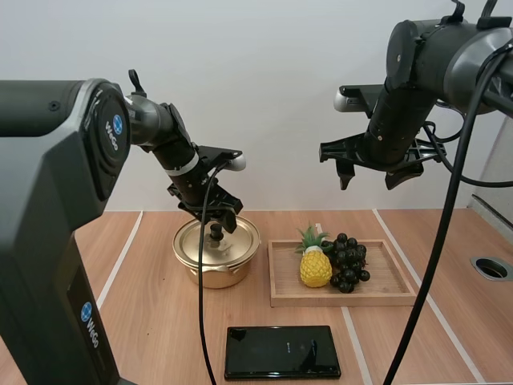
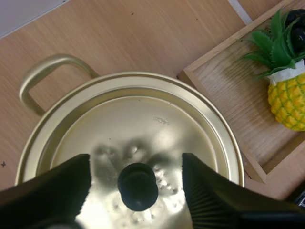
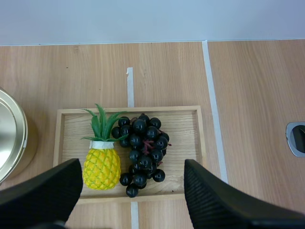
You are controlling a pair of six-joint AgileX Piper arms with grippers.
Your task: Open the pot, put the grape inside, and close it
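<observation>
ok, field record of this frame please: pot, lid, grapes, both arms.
pot: gold, on the table beside the wooden tray
lid: on the pot
left jaws: open, either side of the lid's black knob, not yet pinching
right jaws: open, high above the tray
grapes: on the tray, beside a toy pineapple
other: black phone flat at the table's near edge
stage: lid not yet lifted

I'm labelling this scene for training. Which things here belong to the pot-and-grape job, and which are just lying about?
Job:
pot
lid, closed on it
grapes
left tool, open either side of the knob

Lying about:
pineapple
wooden tray under both fruits
black flat device on the table in front of the tray
</observation>
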